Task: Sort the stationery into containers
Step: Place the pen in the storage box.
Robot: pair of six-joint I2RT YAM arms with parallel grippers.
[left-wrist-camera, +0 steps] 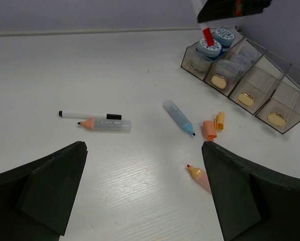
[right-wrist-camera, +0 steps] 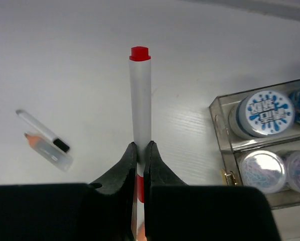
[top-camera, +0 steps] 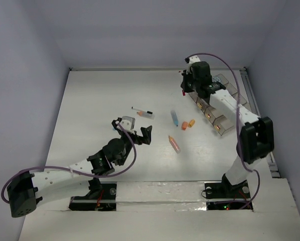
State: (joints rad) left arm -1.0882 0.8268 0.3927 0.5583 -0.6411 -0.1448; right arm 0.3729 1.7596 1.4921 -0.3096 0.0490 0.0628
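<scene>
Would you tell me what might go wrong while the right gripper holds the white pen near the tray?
The right gripper pinches the white red-capped pen with narrow tips, much of it sticking out; it may pivot or slip.
The round jars with blue patterned lids fill the end compartment of the clear smoky plastic organiser tray; released there, the pen could rest on lids.

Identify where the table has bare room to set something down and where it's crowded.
Bare: the table left of the white pen, and its far strip behind that pen. Crowded: blue stick, orange caps and pink stick beside the organiser tray.
</scene>
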